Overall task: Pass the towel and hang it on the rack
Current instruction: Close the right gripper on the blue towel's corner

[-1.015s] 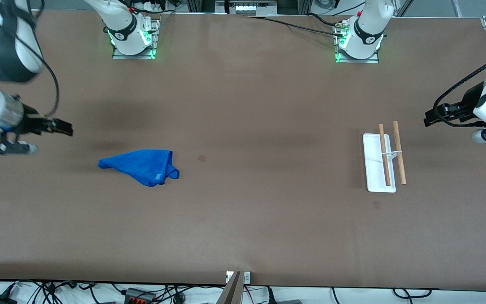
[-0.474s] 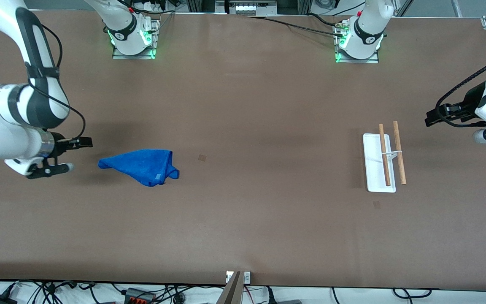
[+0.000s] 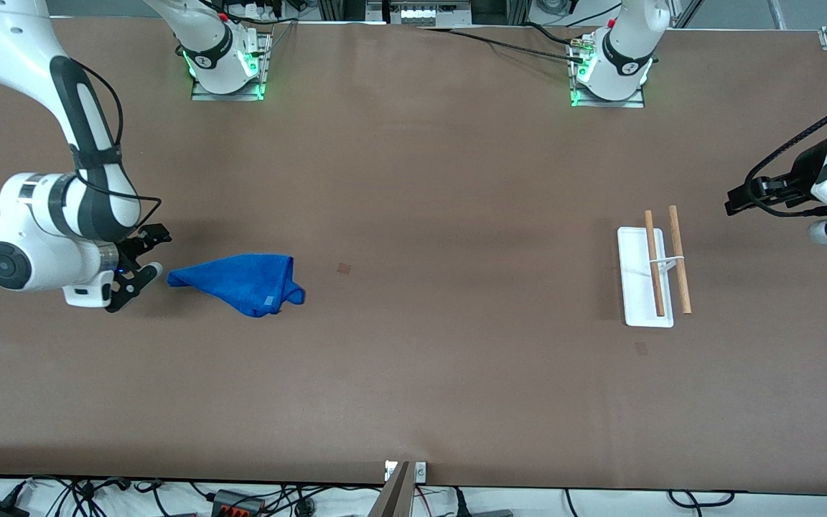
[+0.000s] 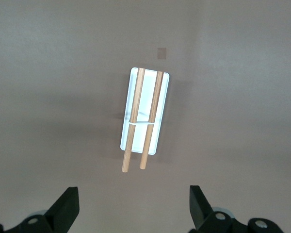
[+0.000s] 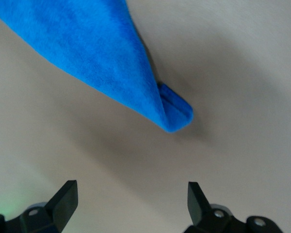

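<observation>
The right gripper's (image 3: 142, 267) fingers (image 5: 65, 196) stood spread wide with nothing between them, low over the table (image 3: 413, 373) just beside the pointed corner of the towel (image 3: 241, 282). In the right wrist view that folded blue corner (image 5: 172, 114) lay ahead of the open jaws, not yet between them. The towel rested crumpled and flat on the table toward the right arm's end, untouched.

The left gripper's (image 3: 736, 199) fingers (image 4: 68, 208) were likewise parted and empty. It hung over the table near the left arm's end, close to the rack (image 3: 654, 273) but apart from it, and that arm waited. The rack stood on its white base with both wooden rods (image 4: 145, 121) bare.

By my judgement the step in hand was the first one: reaching for the towel. Pickup, handover and hanging were all not yet done. The next move likely called for sliding the jaws over the corner tip, one finger on each side of the fold, and pressing low enough to catch cloth and not just skim it.

The towel lay well in from every table edge, so lifting had free room on all sides. A long bare stretch of table lay between towel and rack, ample for a mid-table handover. The rack sat well apart from the table's edges, with room above its rods
</observation>
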### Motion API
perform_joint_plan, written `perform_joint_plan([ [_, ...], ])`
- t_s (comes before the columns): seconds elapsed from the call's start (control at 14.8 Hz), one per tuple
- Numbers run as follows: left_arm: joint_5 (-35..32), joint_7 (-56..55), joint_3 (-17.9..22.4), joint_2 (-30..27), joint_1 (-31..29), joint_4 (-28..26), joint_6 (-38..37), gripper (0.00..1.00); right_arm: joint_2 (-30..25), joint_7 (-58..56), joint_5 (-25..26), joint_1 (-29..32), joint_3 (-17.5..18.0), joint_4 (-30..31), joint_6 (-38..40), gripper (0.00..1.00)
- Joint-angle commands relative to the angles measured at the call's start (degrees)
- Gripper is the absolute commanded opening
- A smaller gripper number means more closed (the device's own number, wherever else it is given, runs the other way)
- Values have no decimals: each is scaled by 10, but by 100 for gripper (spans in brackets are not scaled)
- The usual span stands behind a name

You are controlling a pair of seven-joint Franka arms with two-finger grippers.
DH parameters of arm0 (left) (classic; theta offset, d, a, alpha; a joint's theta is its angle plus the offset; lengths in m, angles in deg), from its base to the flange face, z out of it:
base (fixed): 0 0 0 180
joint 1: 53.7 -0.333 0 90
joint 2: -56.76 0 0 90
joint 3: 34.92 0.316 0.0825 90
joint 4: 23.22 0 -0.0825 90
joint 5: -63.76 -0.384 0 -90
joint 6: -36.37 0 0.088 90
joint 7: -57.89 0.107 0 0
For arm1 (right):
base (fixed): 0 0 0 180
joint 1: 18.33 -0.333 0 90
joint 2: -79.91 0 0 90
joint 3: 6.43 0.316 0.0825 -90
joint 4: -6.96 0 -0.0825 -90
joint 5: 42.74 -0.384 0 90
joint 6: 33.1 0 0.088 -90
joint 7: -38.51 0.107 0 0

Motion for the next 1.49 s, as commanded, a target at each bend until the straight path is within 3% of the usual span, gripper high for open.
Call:
perform_joint_plan([
  [0.0,8,11,2,6,-3,10,-2,100,33,-128,-13,6,4,-15,-33,100],
  [0.2,8,11,2,6,-3,10,-2,100,42,-193,-40,9,3,-15,-41,100],
  [0.54,8,11,2,6,-4,10,-2,100,63,-276,-42,8,6,-20,-90,100],
  [0.88,8,11,2,6,-4,10,-2,100,78,-284,-42,7,6,-20,-105,95],
  [1.01,8,11,2,6,-4,10,-2,100,85,-288,-42,8,6,-20,-105,87],
  [1.22,8,11,2,6,-4,10,-3,100,85,-308,-42,8,6,-20,-101,66],
  [1.29,8,11,2,6,-4,10,-3,100,85,-311,-42,10,6,-20,-102,55],
  [1.35,8,11,2,6,-4,10,-3,100,85,-308,-45,10,6,-20,-101,30],
  [1.42,8,11,2,6,-4,10,-3,100,85,-311,-47,10,6,-20,-100,15],
])
